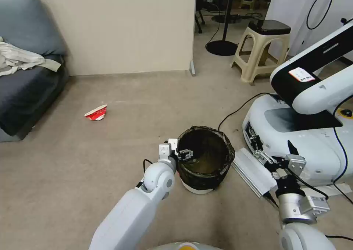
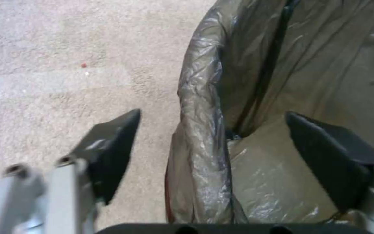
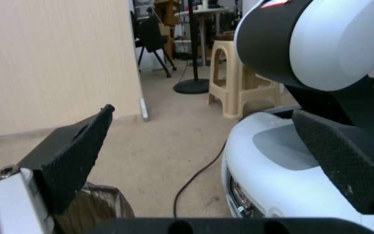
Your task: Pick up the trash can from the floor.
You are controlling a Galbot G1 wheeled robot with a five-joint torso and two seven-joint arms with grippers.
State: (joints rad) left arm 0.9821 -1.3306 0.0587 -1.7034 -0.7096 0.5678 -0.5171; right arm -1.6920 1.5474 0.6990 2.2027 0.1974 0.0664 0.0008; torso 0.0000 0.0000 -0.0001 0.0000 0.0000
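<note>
The trash can (image 1: 206, 160), a small round white bin lined with a crinkled black bag, stands on the beige floor (image 1: 92, 161) in front of me. My left gripper (image 1: 179, 151) is open and straddles its left rim. In the left wrist view the bag-covered rim (image 2: 202, 130) runs between the two dark fingers, one finger (image 2: 109, 152) outside over the floor and the other inside the can (image 2: 330, 156); neither pad touches the rim. My right gripper (image 1: 281, 158) hangs open to the can's right with nothing in it; its wrist view catches a corner of the bag (image 3: 96, 204).
A crushed red-and-white paper cup (image 1: 96, 113) lies on the floor at the left. A grey sofa (image 1: 25, 77) stands far left. Another white robot's base (image 1: 298, 139) with a black cable (image 1: 239, 110) sits right of the can. A beige stool (image 1: 263, 49) stands behind.
</note>
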